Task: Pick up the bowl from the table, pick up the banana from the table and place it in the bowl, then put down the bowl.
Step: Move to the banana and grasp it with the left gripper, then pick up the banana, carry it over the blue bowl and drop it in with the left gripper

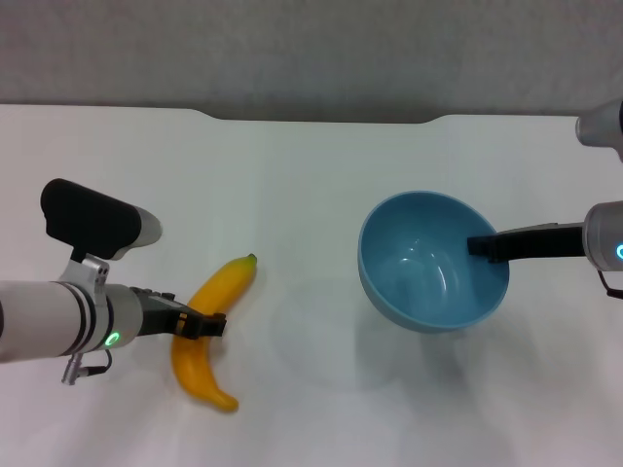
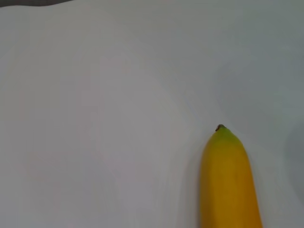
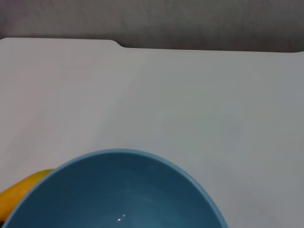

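Note:
The yellow banana (image 1: 216, 326) lies on the white table (image 1: 292, 175) at the front left, its stem tip pointing away from me. My left gripper (image 1: 201, 324) reaches in from the left and is still wide open, just closing around the banana's middle. The left wrist view shows only the banana's (image 2: 229, 180) stem half on the table. The light-blue bowl (image 1: 428, 282) is at the right, tilted and seemingly raised a little above its shadow. My right gripper (image 1: 484, 246) is shut on its right rim, one dark finger inside. The right wrist view shows the bowl (image 3: 118, 194) close up, with the banana (image 3: 19, 192) beyond its edge.
The table's far edge (image 1: 321, 119) has a notch, with a grey wall behind it. Bare white tabletop (image 1: 302, 389) lies between the banana and the bowl.

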### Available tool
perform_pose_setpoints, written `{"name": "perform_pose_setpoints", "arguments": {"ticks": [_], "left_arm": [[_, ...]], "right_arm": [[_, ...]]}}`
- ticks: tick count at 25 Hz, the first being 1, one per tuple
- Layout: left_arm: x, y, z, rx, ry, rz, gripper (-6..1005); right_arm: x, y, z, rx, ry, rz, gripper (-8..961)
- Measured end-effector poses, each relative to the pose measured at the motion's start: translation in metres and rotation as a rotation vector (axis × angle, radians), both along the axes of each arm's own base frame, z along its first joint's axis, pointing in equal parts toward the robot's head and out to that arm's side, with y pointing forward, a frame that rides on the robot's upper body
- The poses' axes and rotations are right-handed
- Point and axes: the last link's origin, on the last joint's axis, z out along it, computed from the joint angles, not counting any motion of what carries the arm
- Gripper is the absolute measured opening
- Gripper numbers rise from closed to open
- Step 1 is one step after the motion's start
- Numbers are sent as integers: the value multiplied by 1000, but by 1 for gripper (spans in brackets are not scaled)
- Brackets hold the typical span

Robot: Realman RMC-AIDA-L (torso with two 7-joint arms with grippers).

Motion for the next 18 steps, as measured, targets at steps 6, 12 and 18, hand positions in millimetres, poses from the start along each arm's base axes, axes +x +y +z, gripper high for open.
{"name": "perform_pose_setpoints", "arguments": {"ticks": [6,12,18], "left_arm": [[1,1,-1,-6,1,-1,817],[1,1,0,-5,1,1,701],[13,10,13,35,-48,0,529]], "right_arm": [[0,0,-1,-1,1,-2,26],[1,-1,-1,-1,1,-3,25],[7,-4,-1,-9,-6,-18,26]]}}
